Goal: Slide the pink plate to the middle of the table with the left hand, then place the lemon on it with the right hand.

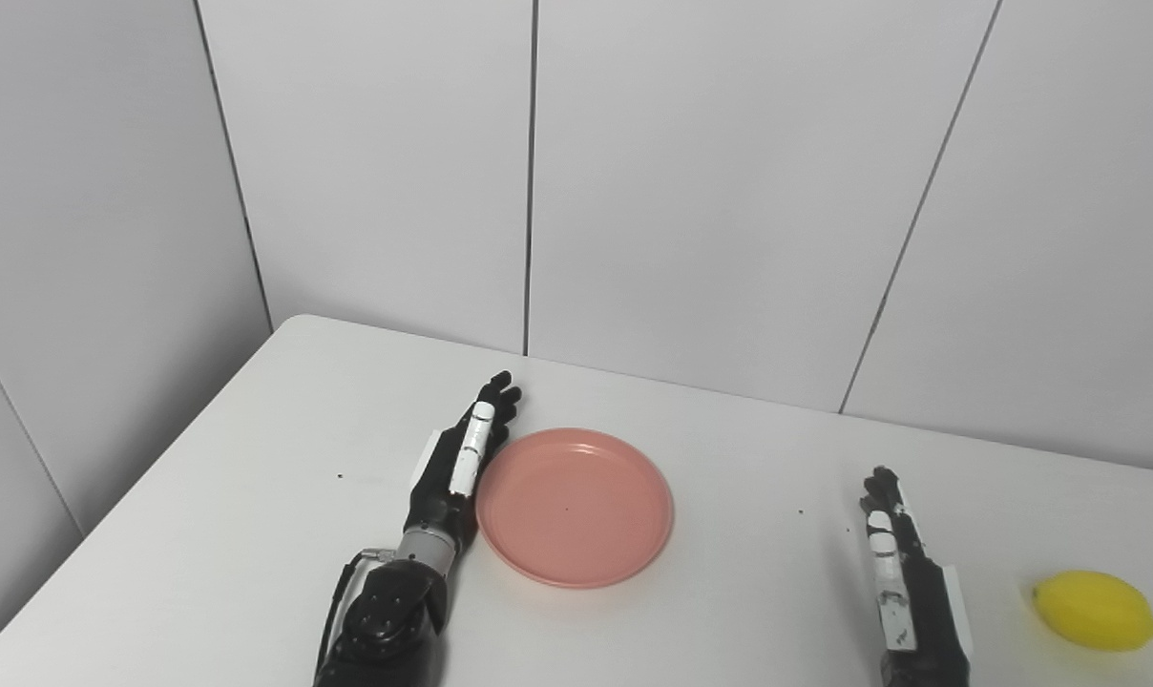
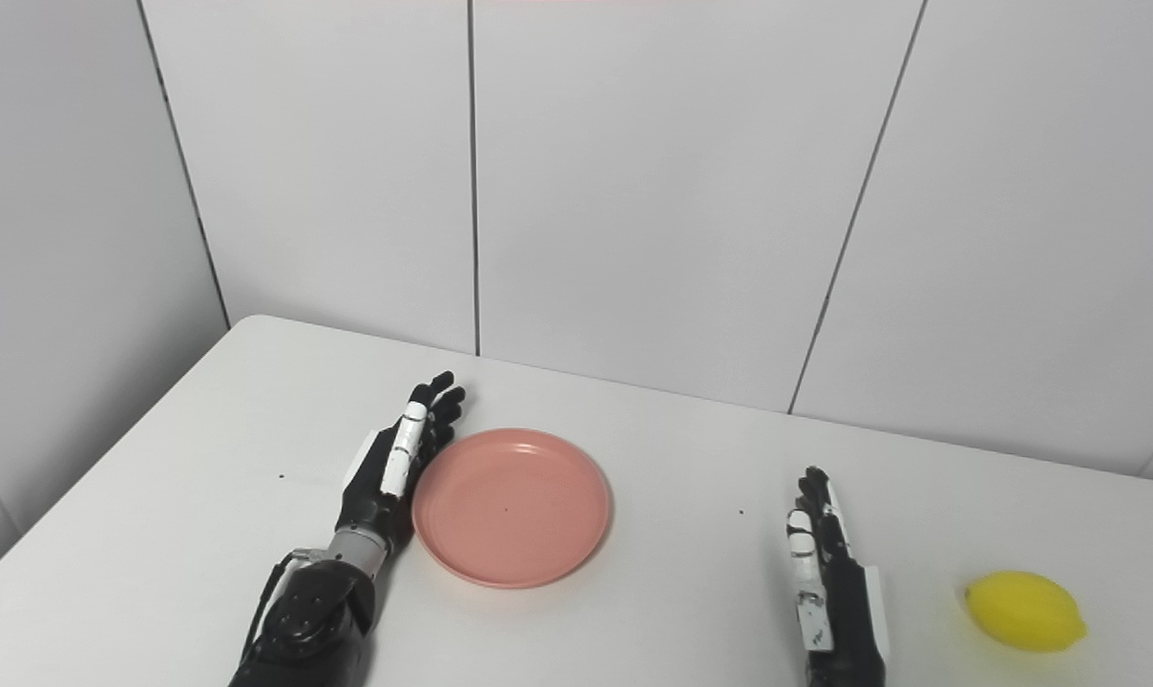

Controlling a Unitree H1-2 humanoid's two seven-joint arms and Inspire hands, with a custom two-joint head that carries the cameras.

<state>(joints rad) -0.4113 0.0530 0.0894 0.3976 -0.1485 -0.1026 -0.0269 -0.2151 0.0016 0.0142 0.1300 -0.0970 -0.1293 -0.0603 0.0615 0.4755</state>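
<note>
The robot's left hand (image 1: 457,458) lies flat on its edge on the white table (image 1: 252,496), fingers straight and spread a little, grasping nothing. Its inner side presses against the left rim of the pink plate (image 1: 575,506), a shallow round dish with nothing on it. The plate is still left of the middle of the table, so the sliding step is still under way, and the hand has not drawn away.

To the right of the plate, well apart from it, the right hand (image 1: 906,572) rests edge-up on the table, fingers extended and apart, holding nothing. Further right of the plate, beyond that hand and near it but not touching, lies the yellow lemon (image 1: 1096,611). It has not yet been picked up, so the second step remains.

Nothing lies between lemon and plate except the right hand itself. Behind the plate stands a plain panelled wall (image 1: 729,191).
</note>
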